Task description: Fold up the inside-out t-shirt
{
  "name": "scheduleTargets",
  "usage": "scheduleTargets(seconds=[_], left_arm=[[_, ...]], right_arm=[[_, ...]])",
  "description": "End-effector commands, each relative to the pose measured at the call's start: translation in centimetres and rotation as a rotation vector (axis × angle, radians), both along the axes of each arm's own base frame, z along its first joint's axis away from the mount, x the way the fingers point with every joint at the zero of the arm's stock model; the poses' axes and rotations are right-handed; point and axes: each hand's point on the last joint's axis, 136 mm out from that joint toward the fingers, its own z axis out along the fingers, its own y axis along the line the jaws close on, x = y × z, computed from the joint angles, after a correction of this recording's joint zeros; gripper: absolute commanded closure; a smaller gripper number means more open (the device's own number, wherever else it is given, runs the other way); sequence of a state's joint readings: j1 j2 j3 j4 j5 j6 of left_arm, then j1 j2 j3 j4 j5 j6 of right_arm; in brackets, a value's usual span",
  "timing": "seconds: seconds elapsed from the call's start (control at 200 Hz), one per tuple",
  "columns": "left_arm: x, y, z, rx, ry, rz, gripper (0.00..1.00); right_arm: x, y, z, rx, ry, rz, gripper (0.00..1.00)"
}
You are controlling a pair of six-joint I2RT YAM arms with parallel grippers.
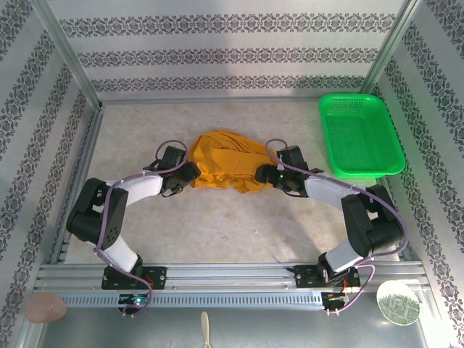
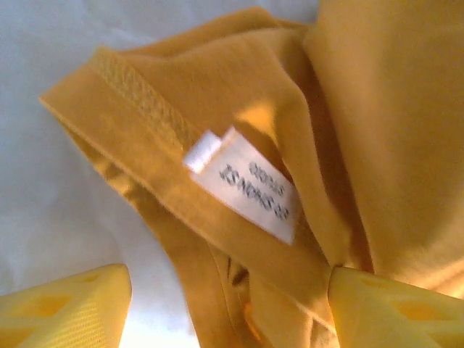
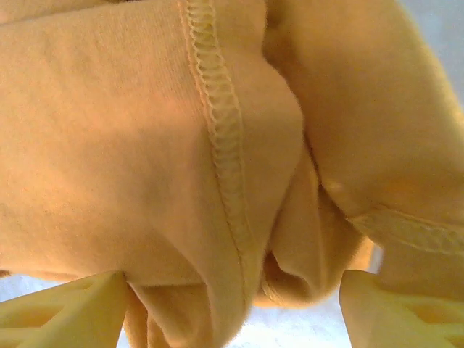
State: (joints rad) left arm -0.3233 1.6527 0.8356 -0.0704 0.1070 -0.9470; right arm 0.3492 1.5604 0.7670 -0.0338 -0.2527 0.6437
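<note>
Lying bunched, the t-shirt (image 1: 225, 163) hides its outline (label (image 2: 250, 185) blurred).

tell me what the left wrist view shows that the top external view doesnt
Left wrist: a close look at a small white label with grey lettering, sewn in beside a stitched seam. Top external: the green basket at the far right of the table, plus the left arm and right arm meeting the cloth heap from either side. Both: the mustard t-shirt, bunched up and not yet folded.
</note>
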Motion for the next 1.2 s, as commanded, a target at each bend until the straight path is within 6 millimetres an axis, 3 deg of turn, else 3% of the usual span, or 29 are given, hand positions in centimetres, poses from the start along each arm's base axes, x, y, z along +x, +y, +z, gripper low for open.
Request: scheduleTargets(seconds=[0.0,0.035,0.065,0.13,0.17,0.18,0.27,0.4,0.515,0.585,0.669,0.809,1.019,1.049,1.124,1.194], left_arm=[[3.0,0.5,0.5,0.001,-0.068,0.017,0.32],[3.4,0.4,0.2,-0.004,-0.070,0.015,0.37],[4.1,0.2,0.2,-0.015,-0.083,0.010,0.47],[5.4,-0.3,0.8,-0.048,-0.133,-0.004,0.77],[6.0,-0.2,1.5,-0.071,-0.152,0.004,0.96],[6.1,-0.1,1.8,-0.076,-0.157,0.008,1.00],[7.3,0.9,6.5,-0.099,-0.236,0.011,1.00],[8.1,2.9,17.0,-0.072,-0.392,-0.004,1.00],[7.4,4.5,25.7,-0.099,-0.531,0.002,1.00],[6.7,5.2,29.3,-0.108,-0.591,0.006,1.00],[5.6,5.7,32.2,-0.132,-0.640,0.011,1.00],[4.1,5.7,34.2,-0.196,-0.681,0.018,1.00],[2.6,5.8,35.0,-0.219,-0.708,0.032,1.00],[2.6,5.9,34.9,-0.210,-0.706,0.033,0.93],[2.6,6.1,34.3,-0.182,-0.690,0.030,0.54],[2.7,6.0,32.9,-0.178,-0.659,0.020,0.34]], right_arm=[[1.9,1.5,0.9,0.069,-0.018,0.002,0.29],[2.3,1.7,0.9,0.075,-0.020,0.001,0.33],[2.5,1.8,0.9,0.084,-0.014,0.004,0.43],[3.4,2.0,1.7,0.118,-0.019,0.005,0.83],[4.0,1.7,2.7,0.142,-0.033,-0.006,1.00],[4.1,1.5,2.9,0.148,-0.036,-0.010,1.00],[5.6,-0.3,7.9,0.191,-0.131,-0.050,1.00],[7.2,-4.0,18.0,0.225,-0.310,-0.107,1.00],[7.1,-6.5,26.3,0.246,-0.444,-0.127,1.00],[6.5,-7.3,30.2,0.253,-0.506,-0.123,1.00],[5.5,-7.6,33.1,0.260,-0.554,-0.111,1.00],[3.5,-7.5,35.3,0.284,-0.599,-0.095,1.00],[2.5,-7.2,34.2,0.289,-0.582,-0.079,1.00],[2.6,-7.2,33.8,0.287,-0.576,-0.079,1.00],[3.0,-7.2,33.0,0.288,-0.561,-0.081,1.00],[3.5,-6.8,32.2,0.292,-0.541,-0.070,1.00]])
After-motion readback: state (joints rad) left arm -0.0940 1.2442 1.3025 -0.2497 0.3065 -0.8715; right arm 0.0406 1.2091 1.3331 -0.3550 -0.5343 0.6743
